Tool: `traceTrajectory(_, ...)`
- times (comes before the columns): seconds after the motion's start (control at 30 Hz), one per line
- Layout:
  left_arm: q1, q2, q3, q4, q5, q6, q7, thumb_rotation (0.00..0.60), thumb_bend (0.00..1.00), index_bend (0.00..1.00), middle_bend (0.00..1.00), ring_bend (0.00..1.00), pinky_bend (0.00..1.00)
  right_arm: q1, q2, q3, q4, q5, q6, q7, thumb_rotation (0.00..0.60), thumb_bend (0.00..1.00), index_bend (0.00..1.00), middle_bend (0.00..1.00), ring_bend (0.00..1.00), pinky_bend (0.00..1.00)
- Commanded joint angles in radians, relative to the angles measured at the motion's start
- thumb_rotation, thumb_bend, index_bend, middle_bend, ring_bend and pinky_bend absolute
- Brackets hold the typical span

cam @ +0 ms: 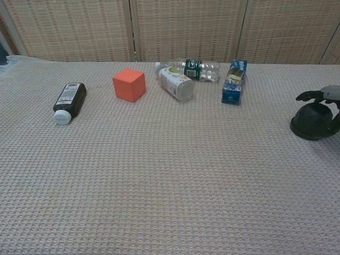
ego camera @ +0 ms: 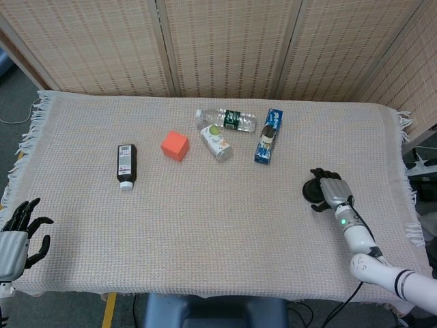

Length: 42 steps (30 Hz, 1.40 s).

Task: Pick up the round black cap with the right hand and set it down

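Note:
The round black cap (ego camera: 313, 191) (cam: 310, 122) lies on the woven cloth at the right side of the table. My right hand (ego camera: 330, 189) (cam: 324, 96) has come over it from the right. Its dark fingers (ego camera: 318, 175) arch above and around the cap's top and are still spread. The cap sits flat on the cloth, partly hidden under the hand in the head view. My left hand (ego camera: 18, 235) hangs at the table's front left corner with its fingers apart and nothing in it.
Across the back middle lie a blue carton (ego camera: 268, 136), a clear water bottle (ego camera: 227, 119), a small white bottle (ego camera: 216, 143) and an orange cube (ego camera: 175, 145). A dark bottle (ego camera: 126, 165) lies to the left. The cloth's fringed right edge (ego camera: 408, 205) is near the cap.

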<state>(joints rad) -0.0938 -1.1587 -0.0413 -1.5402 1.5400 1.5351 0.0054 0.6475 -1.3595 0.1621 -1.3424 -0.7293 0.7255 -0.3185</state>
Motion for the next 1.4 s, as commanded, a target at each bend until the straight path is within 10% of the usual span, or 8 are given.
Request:
traceTrajectory(0.03,0.000,0.003,0.000,-0.001,-0.001,-0.001,-0.009,0.600,0.48,0.38,0.06,0.06,0.30,0.010,-0.013,-0.011,0.015,0.014,0.001,-0.013,0.600,0.17,0.00,0.00,0.00,0.04)
traceTrajectory(1.4,0.003,0.001,-0.007,0.004,-0.010,0.000,-0.007,0.600,0.48,0.37,0.06,0.07,0.31,0.064,-0.046,-0.014,0.067,0.041,-0.056,0.089,0.600,0.17,0.00,0.00,0.00,0.17)
